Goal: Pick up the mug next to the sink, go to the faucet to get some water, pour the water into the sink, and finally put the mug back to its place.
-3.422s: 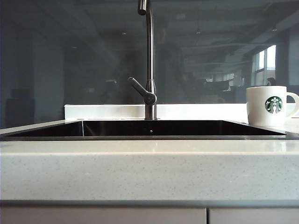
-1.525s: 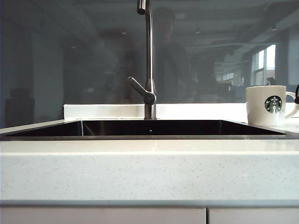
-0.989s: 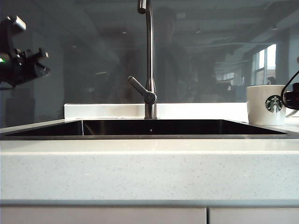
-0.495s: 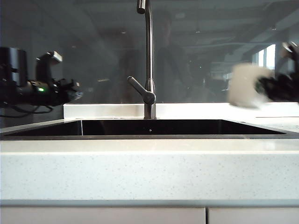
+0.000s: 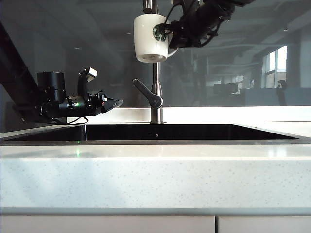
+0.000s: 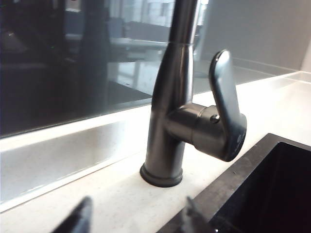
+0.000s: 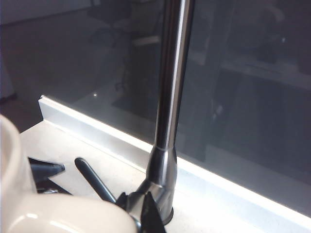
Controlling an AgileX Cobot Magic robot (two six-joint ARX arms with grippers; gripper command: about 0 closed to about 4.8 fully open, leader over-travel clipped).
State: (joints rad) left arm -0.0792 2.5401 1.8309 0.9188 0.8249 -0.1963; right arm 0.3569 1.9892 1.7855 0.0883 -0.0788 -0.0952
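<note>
The white mug (image 5: 149,40) with the green logo hangs high over the sink (image 5: 155,141), upright, just below the faucet's (image 5: 156,92) spout and in front of its pipe. My right gripper (image 5: 171,35) reaches in from the upper right and is shut on the mug's handle. The right wrist view shows the mug (image 7: 53,216) close beside the nearly closed jaws of the right gripper (image 7: 146,217), with the faucet (image 7: 172,87) behind. My left gripper (image 5: 114,102) is open, level, a short way left of the lever handle (image 5: 146,92). The left wrist view has the lever handle (image 6: 224,109) ahead of the left gripper (image 6: 136,221).
A white counter (image 5: 155,170) runs along the front, and a low white ledge (image 5: 218,115) lies behind the sink under a dark glass wall. The sink's dark corner (image 6: 272,194) sits beside the faucet base (image 6: 162,172).
The right gripper closed on the mug at the right of the counter and carried it up and left to the spout. The left arm came in from the left toward the lever and opened.
</note>
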